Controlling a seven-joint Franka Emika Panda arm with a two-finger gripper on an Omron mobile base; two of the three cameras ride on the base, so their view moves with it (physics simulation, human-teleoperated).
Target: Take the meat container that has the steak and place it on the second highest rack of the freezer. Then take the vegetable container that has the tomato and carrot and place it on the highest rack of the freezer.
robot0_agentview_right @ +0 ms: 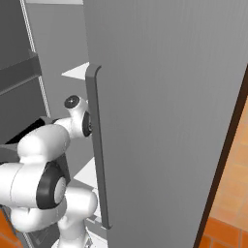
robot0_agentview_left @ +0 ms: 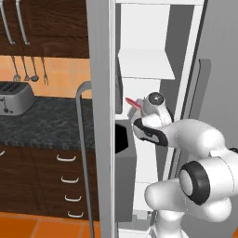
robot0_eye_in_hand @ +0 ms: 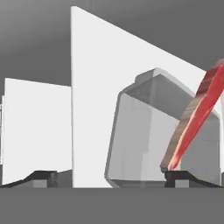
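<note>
In the left base view the arm reaches into the open freezer [robot0_agentview_left: 144, 60], its wrist deep between the white inner walls, and the tip of the steak [robot0_agentview_left: 133, 102] pokes out red just left of the hand, above a shelf about halfway up; the gripper itself is hidden behind the wrist. In the right base view the grey freezer door [robot0_agentview_right: 160, 106] blocks most of the interior, and the arm passes behind its edge toward the pale shelves [robot0_agentview_right: 77, 71]. In the hand view the two finger tips [robot0_eye_in_hand: 43, 177] stand wide apart at the bottom, closed on nothing, so the jaws are open; the clear meat container [robot0_eye_in_hand: 140, 140] sits ahead and to the right, reaching past the right finger tip, on the shelf, the steak leaning against its right wall. The tub looks rigid, light and smooth-sided, likely slippery; a hold across its upright side walls, near the rim, seems safest, since the loose steak could shift if it tips.
</note>
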